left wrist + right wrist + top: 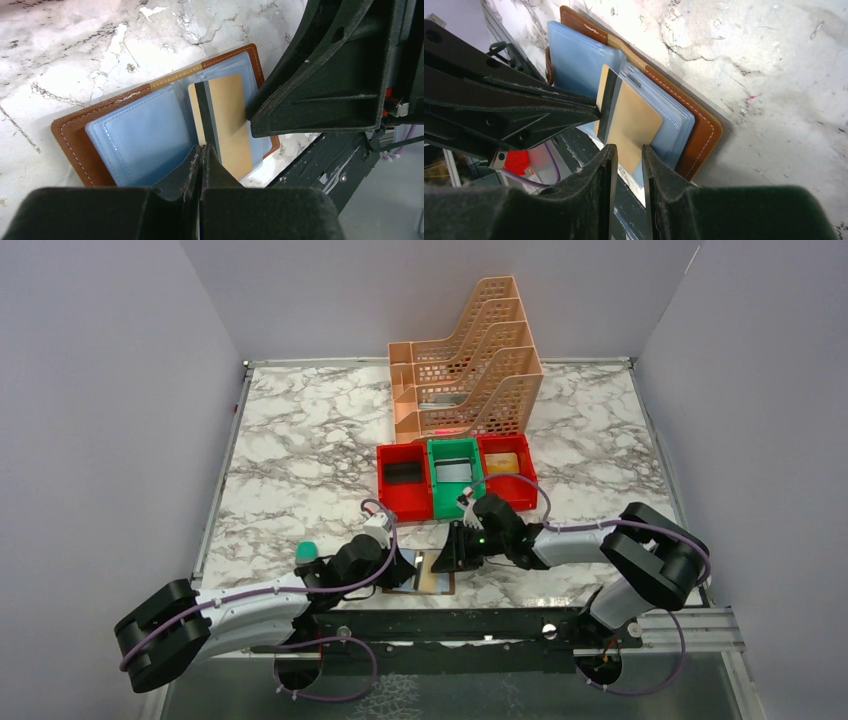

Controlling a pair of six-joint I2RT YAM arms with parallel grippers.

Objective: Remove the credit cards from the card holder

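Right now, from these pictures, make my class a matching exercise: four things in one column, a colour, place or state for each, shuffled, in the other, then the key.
Things
1. card holder
2. card
3. green bin
4. left gripper

Descriptions
A. between the red bins
B. jaws shut
C. brown leather, lying open
D. gold with a dark stripe

Pairs: 1-C, 2-D, 3-A, 4-B

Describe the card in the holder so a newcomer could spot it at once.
On the marble table, at its near edge, lies an open brown card holder. Among its grey-blue pockets is a tan card; it bears a dark stripe.
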